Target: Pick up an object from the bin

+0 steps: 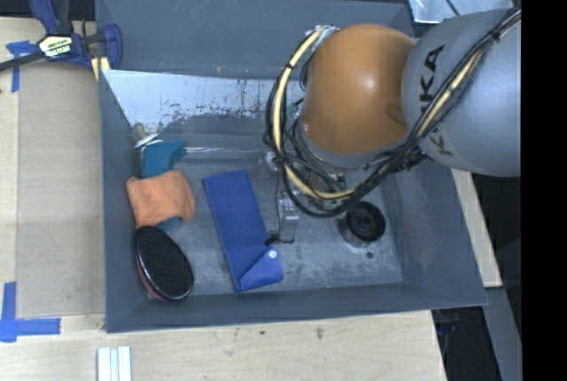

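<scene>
At the lower left of the grey bin (266, 301), a black oval brush (163, 265) is seen lying flat on the floor, close to the front wall. Just to its right a flat blue pad (236, 220) is laid lengthwise, running from the middle of the frame down to the lower middle, where one corner is folded over into a small triangle. The gripper (276, 237) is lowered at the pad's right edge, just above that folded corner. Its slim metal tip is seen against or just beside the blue edge, with the bulk of the pad lying to its left. Whether it is set wide or narrow cannot be told, as it is largely hidden under the wrist. To the right, apart from the gripper, a small black round thing (363, 222) is found on the bin floor. Further back at the left, an orange cloth-like lump (160, 198) is placed at the brush's upper end. Behind it a teal thing (161, 159) is seen near the back wall. The orange cover (359, 91) of the wrist, ringed by cables, is seen over the upper middle of the bin.
</scene>
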